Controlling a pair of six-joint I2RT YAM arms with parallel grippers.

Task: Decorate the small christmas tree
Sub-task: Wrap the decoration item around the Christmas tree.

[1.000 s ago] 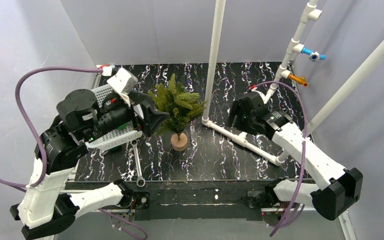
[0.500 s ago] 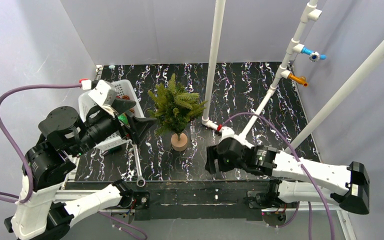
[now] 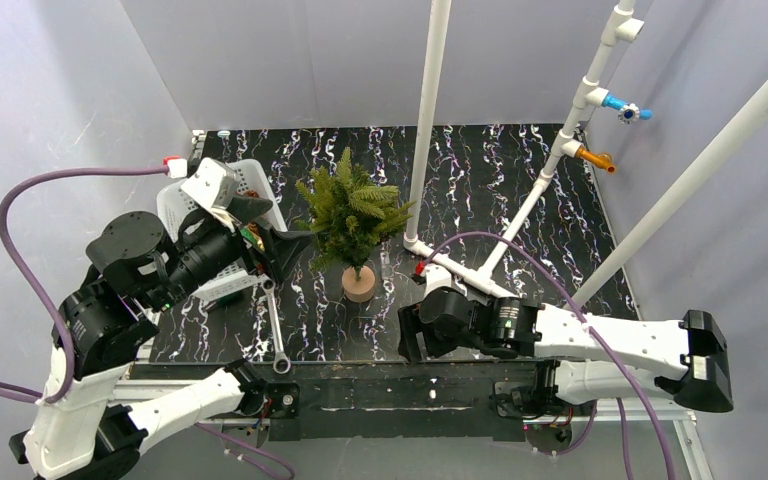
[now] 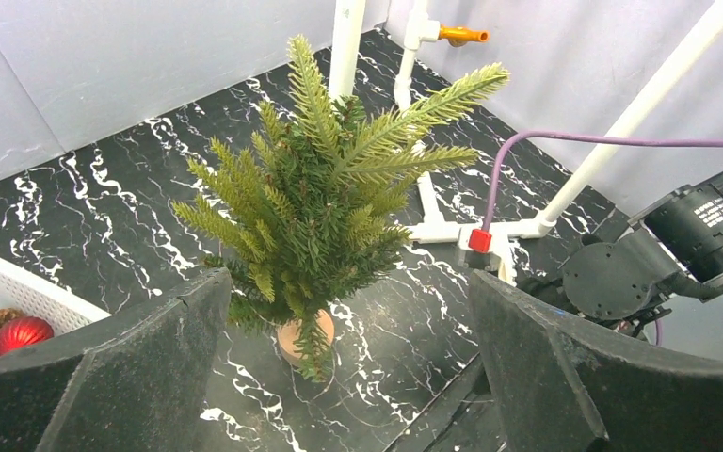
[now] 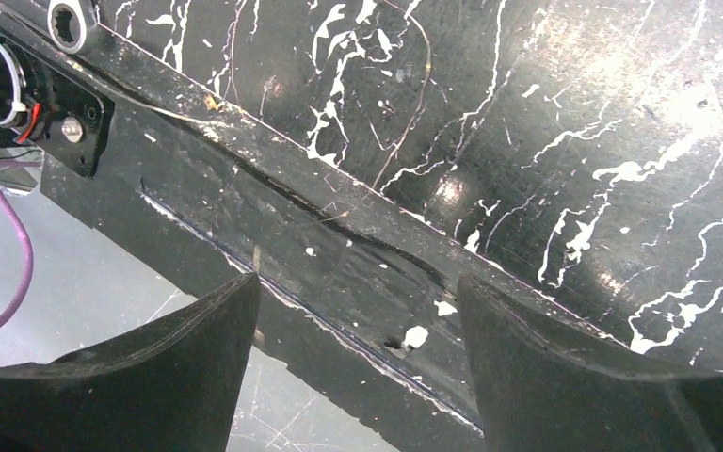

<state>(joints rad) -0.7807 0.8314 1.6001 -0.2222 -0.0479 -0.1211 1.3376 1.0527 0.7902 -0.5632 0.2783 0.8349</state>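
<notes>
The small christmas tree (image 3: 353, 212) stands upright on its round tan base (image 3: 359, 283) in the middle of the black marbled table, bare of ornaments. In the left wrist view the tree (image 4: 329, 188) is straight ahead. My left gripper (image 3: 288, 243) is open and empty, just left of the tree above the basket's right end; its jaws (image 4: 348, 282) frame the tree from a distance. My right gripper (image 3: 406, 335) is open and empty, low over the table's near edge right of the tree; in its wrist view (image 5: 358, 292) only the table edge lies between the jaws.
A white basket (image 3: 260, 190) sits left of the tree, holding red baubles (image 4: 24, 331) and a pine cone (image 4: 0, 318). A wrench (image 3: 275, 330) lies in front of the basket. A white pipe frame (image 3: 428, 110) rises right of the tree, with blue (image 3: 625, 108) and orange (image 3: 596, 157) valves.
My right arm has swung from beside the pipe frame at the back down to the table's near edge. My left gripper has drawn back left and lifted, uncovering the basket.
</notes>
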